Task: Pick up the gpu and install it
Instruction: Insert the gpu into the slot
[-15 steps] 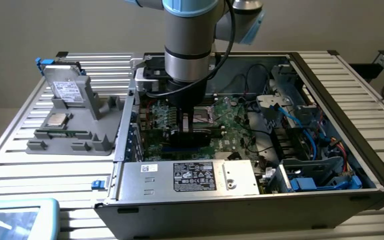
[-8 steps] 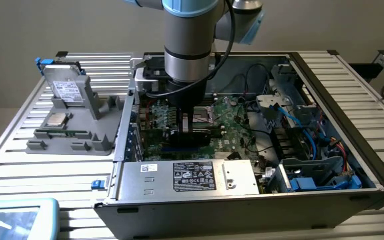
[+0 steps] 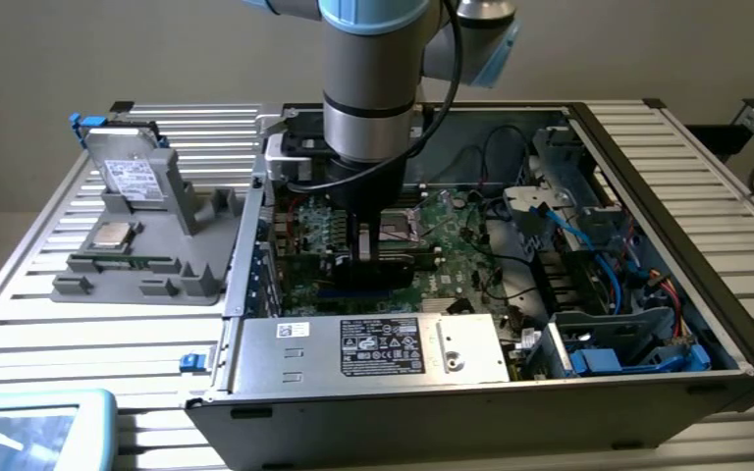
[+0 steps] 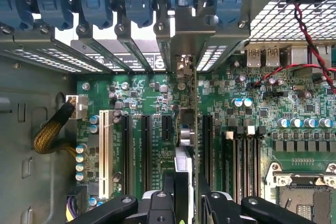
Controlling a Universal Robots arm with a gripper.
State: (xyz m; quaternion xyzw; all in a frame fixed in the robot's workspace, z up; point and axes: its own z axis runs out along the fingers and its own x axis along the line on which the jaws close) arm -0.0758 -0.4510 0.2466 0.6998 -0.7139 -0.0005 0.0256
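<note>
The gripper (image 4: 186, 205) was closed on the gpu (image 4: 185, 132), which stood on its edge over the motherboard (image 4: 142, 90), among the black slots. In the exterior view both were inside the open case (image 3: 639, 137); a grey holder (image 3: 141, 280) lay at its 9 o'clock.

Slatted metal table (image 3: 24, 324) carries an open computer case (image 3: 350, 427) and grey fixture (image 3: 141, 283).
</note>
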